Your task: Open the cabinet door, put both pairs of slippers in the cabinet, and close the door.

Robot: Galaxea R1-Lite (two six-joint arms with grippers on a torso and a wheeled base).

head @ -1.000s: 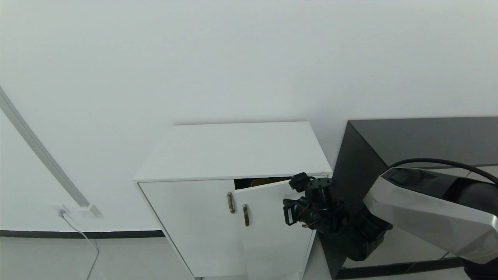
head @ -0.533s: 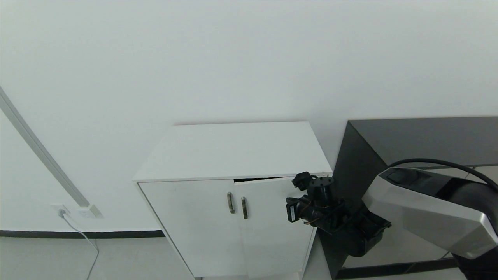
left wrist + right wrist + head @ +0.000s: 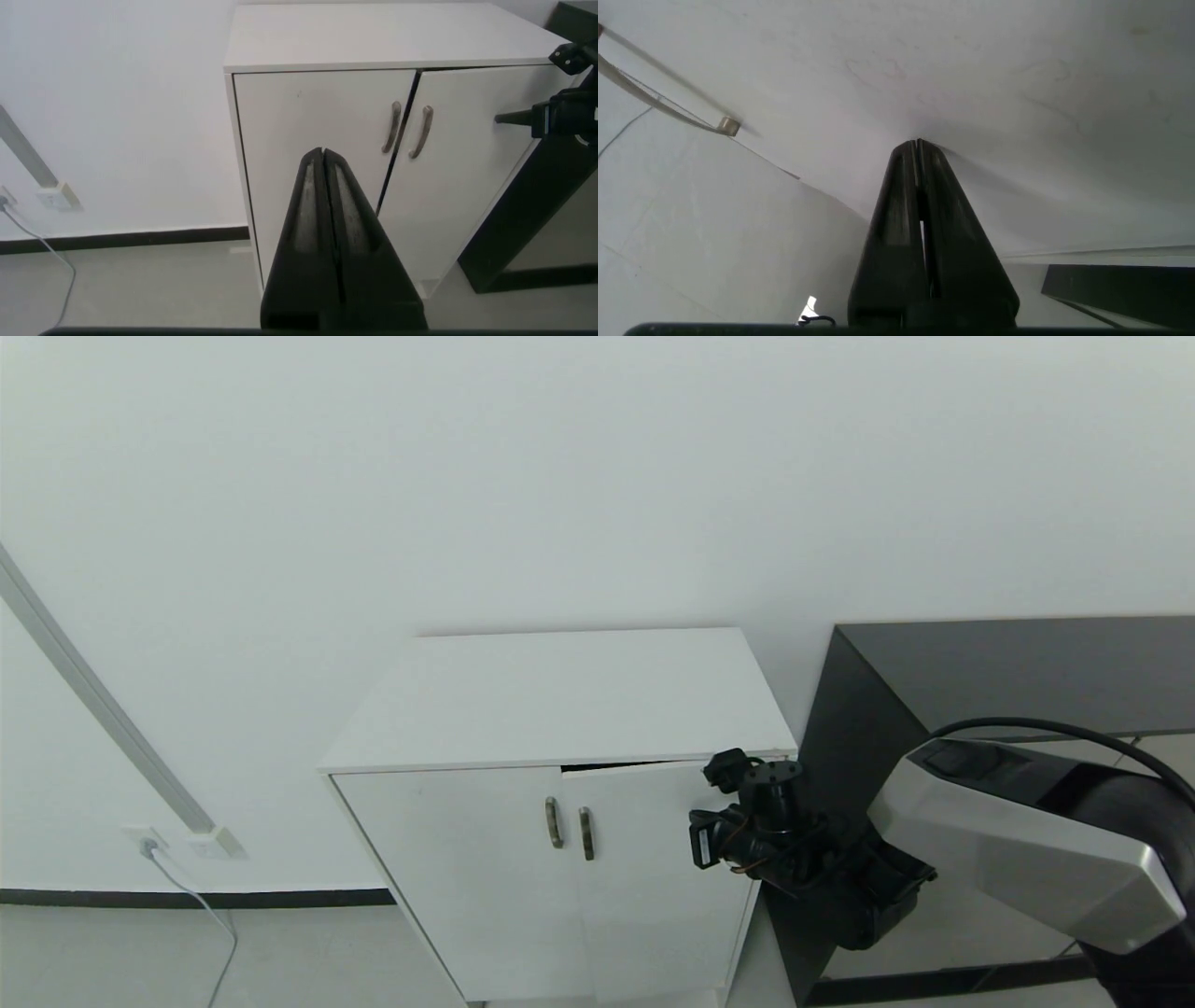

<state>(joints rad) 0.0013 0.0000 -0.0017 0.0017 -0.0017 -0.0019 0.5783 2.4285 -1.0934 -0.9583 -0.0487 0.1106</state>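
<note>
Cabinet door (image 3: pixel 649 896): this is the right-hand door of the white cabinet (image 3: pixel 560 700), which stands on the floor (image 3: pixel 112 957) with its back against the wall (image 3: pixel 597 476). The door sits almost flush with the front. A thin dark gap shows along its top edge, widest at the handle side. The left-hand door (image 3: pixel 448 868) is fully flush. The two metal handles (image 3: pixel 569 828) stand upright, side by side at the centre seam.

My right claw (image 3: pixel 920 145) has its two fingers pressed together with nothing between them. Its tip meets a white surface. In the head view, that wrist sits at the upper hinge-side edge of the cabinet door, between the cabinet and the dark unit (image 3: pixel 980 663) beside it.

My left claw (image 3: pixel 322 152) is also pressed flat, fingers together, and holds nothing. It points at the cabinet front, to the left of the left-hand door's handle, and is well apart from the cabinet.

A socket (image 3: pixel 145 845) with a plugged-in cable sits low on the wall, on the cabinet's left side.
</note>
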